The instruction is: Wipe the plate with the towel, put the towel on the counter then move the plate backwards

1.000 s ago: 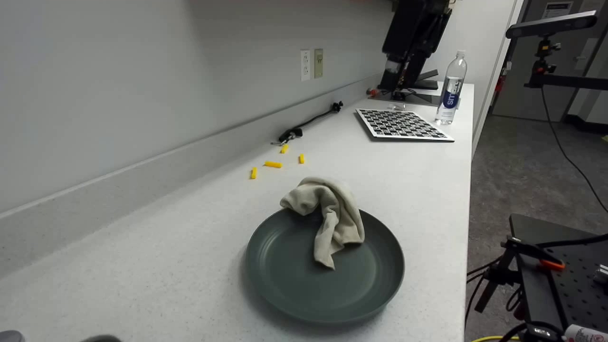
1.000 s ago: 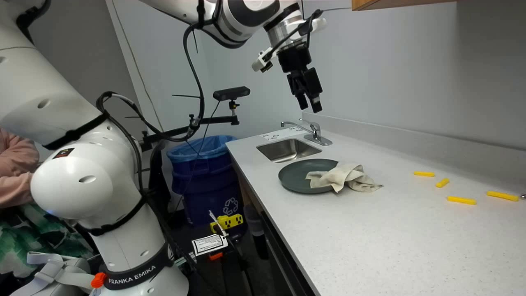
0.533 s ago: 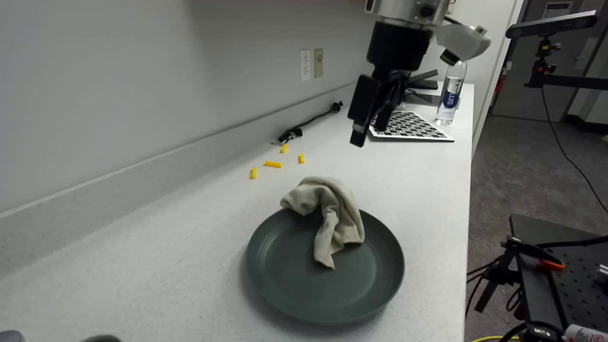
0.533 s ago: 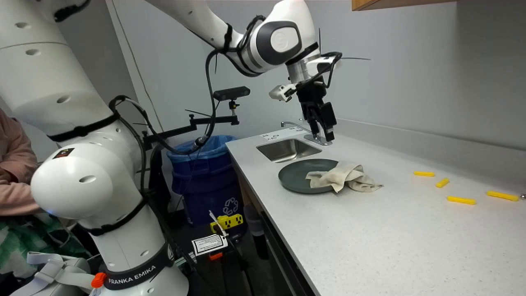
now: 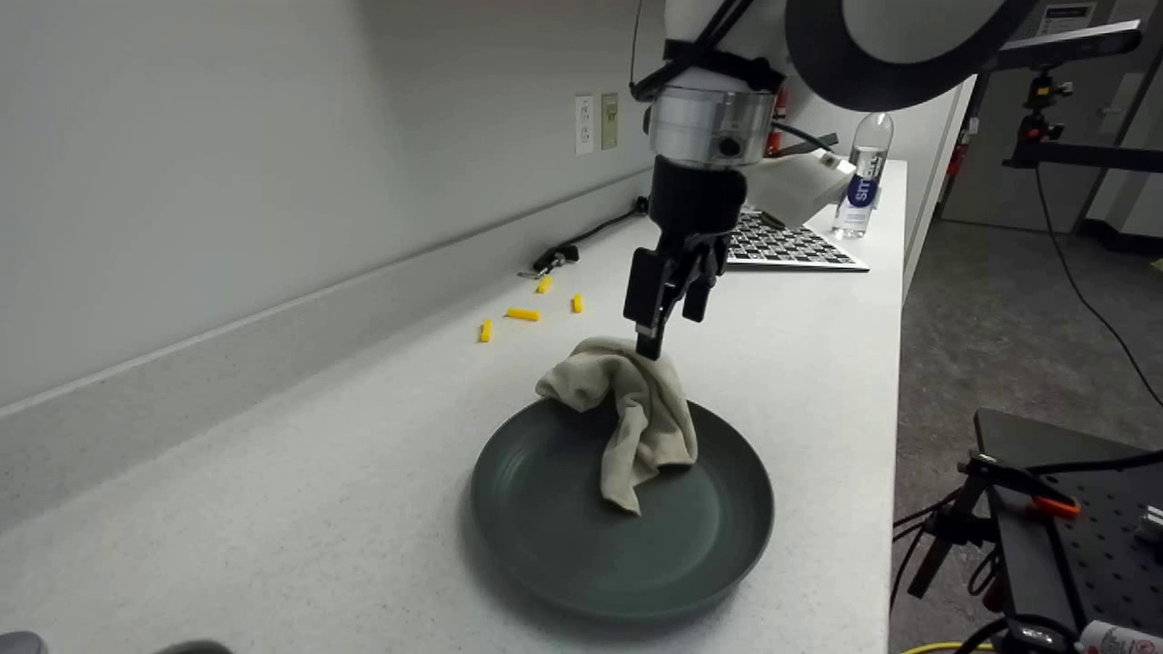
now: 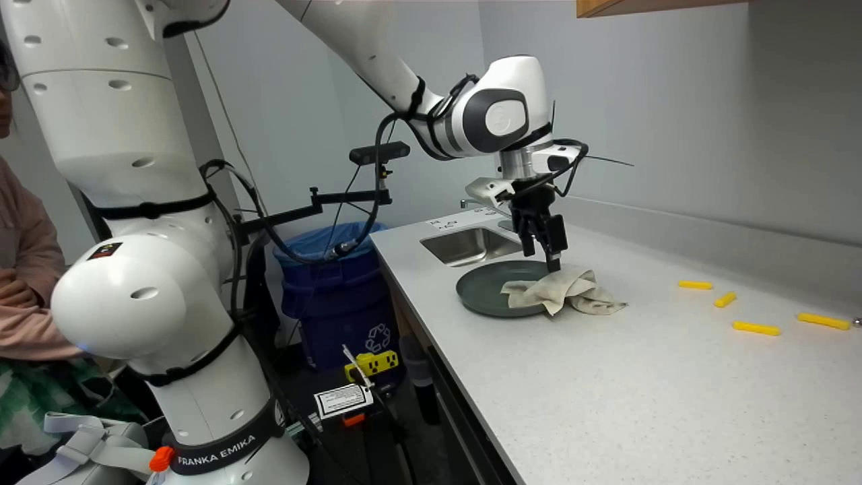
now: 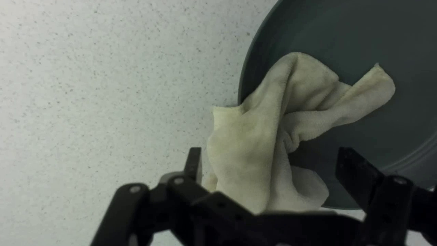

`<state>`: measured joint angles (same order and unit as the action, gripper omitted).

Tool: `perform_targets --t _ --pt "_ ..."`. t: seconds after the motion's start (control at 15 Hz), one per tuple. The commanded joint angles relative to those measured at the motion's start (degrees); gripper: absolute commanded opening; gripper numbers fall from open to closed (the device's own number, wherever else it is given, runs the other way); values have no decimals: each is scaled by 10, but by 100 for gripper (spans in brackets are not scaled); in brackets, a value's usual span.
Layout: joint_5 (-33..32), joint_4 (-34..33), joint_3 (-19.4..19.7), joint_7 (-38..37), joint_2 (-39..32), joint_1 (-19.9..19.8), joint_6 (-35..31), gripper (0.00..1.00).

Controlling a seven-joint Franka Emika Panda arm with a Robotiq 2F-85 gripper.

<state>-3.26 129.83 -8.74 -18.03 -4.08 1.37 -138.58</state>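
The dark grey-green plate [image 5: 563, 536] lies flat on the white counter [image 5: 318, 472]. A crumpled beige towel [image 5: 650, 431] drapes over its rim, partly on the plate and partly on the counter, as both exterior views show. Just above the towel hangs my gripper [image 5: 670, 332], pointing down. In the wrist view the towel [image 7: 252, 143] appears between my widely parted fingers [image 7: 194, 162], with bare space on either side of it. The lower end of the towel is hidden behind the gripper's body there.
Several yellow sticks [image 6: 755, 329] lie on the counter. A sink [image 6: 471, 246] is set into it beyond the plate. A black cable mount [image 5: 556, 256] sits by the backsplash. A checkered board [image 5: 790, 243] and a water bottle [image 5: 861, 186] stand farther along.
My gripper has come down from high up and moved across to just above the towel, staying open. The towel and plate have not moved.
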Motion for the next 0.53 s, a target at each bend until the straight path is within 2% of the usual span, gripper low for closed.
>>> perform_targets --t 0.0,0.07,0.47 --pt "-17 -42 21 -5 -52 20 -10 100" --pt "0 -17 22 3 -25 20 0 100" --pt "-4 -36 27 3 -48 24 0 100"
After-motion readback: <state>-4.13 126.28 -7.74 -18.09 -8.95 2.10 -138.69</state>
